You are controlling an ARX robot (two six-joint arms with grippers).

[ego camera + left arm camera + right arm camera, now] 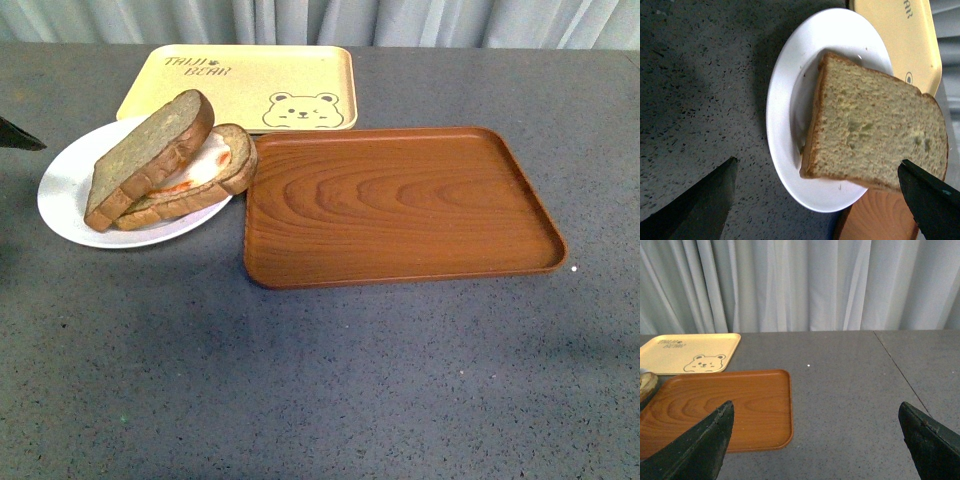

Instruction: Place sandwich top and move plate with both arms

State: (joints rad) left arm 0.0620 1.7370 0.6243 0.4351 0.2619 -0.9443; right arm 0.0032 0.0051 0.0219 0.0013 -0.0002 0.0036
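Sandwich top (pixel 150 155) at left of front frame, tilted, propped on egg slice (pixel 215 165), low edge on plate (pixel 65 195); not seated square. Left claw (pixel 816 161) spread apart, empty, facing bread. Right claw (pixel 815 403) spread apart, empty, over table (pixel 300 400) beside wood tray (pixel 400 205). Risk: uneven two-arm lift tips plate and leaning top slides off; plate rim may catch tray edge.

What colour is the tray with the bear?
The bear tray is pale yellow with brown print; clearest in front view.

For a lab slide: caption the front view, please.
Sandwich top resting askew on the lower slice on the white plate, wood-grain tray alongside, yellow bear tray behind.
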